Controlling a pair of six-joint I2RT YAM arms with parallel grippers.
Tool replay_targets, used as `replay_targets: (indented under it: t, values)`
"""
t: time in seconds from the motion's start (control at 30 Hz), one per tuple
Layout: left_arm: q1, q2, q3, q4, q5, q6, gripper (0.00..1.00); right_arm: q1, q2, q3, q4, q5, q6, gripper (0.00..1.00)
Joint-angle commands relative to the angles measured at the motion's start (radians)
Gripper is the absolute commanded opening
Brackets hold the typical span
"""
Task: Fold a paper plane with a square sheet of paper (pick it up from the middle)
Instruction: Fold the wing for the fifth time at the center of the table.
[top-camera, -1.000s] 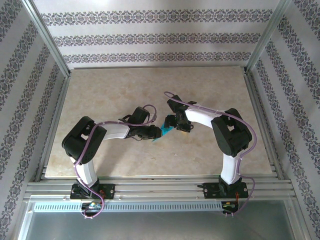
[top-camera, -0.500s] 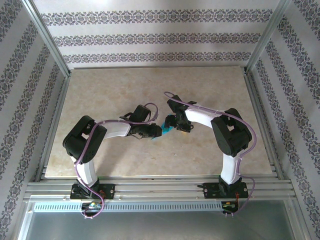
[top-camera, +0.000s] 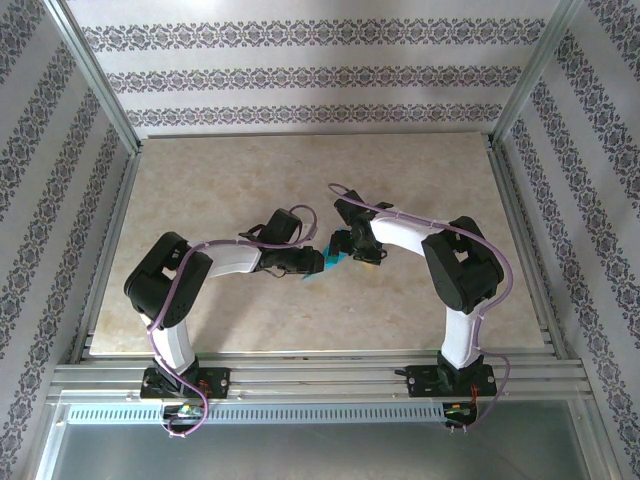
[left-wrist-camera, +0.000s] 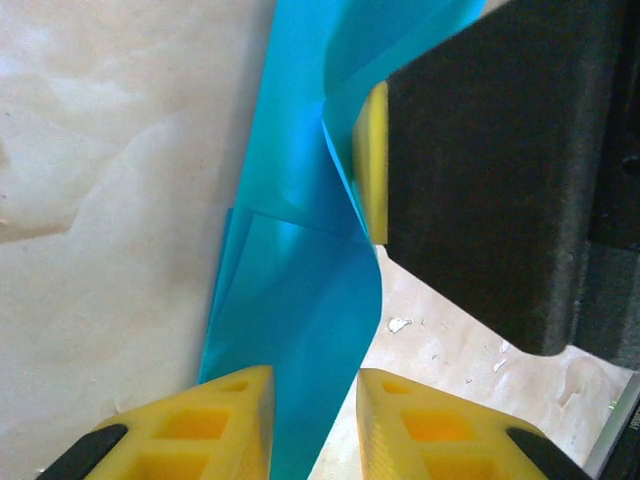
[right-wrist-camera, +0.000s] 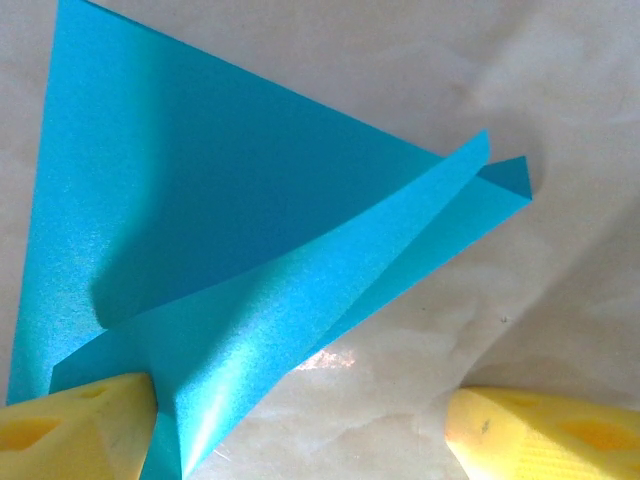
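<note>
The left gripper (left-wrist-camera: 312, 385) has edged in, paper (right-wrist-camera: 200, 200) between its fingers, grip unclear; right gripper (right-wrist-camera: 300, 410) released, fold unfinished.

You have bright, even light from above on the worktop (top-camera: 300, 170), with soft shadows under the arms (top-camera: 230, 262). On your right wrist view the lifted teal paper (right-wrist-camera: 200, 200) shades itself, and glare glints on the worktop beside it.

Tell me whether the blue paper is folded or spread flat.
Folded, partly. The square sheet of paper shows a creased triangular layer on the table, with one flap lifted and curling above it.
</note>
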Motion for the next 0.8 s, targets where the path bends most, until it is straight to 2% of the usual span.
replay_targets:
  t: [0.0, 0.3, 0.77]
  values:
    - [-0.020, 0.011, 0.036, -0.038, -0.028, 0.084, 0.28, -0.009, 0.121, -0.064, 0.029, -0.007, 0.018, 0.86]
    - [-0.028, 0.041, 0.044, -0.077, -0.091, 0.192, 0.28, -0.019, 0.119, -0.073, 0.047, -0.037, 0.024, 0.86]
    - [-0.030, 0.057, 0.035, -0.068, -0.069, 0.225, 0.30, -0.060, 0.088, -0.129, 0.138, -0.157, 0.056, 0.89]
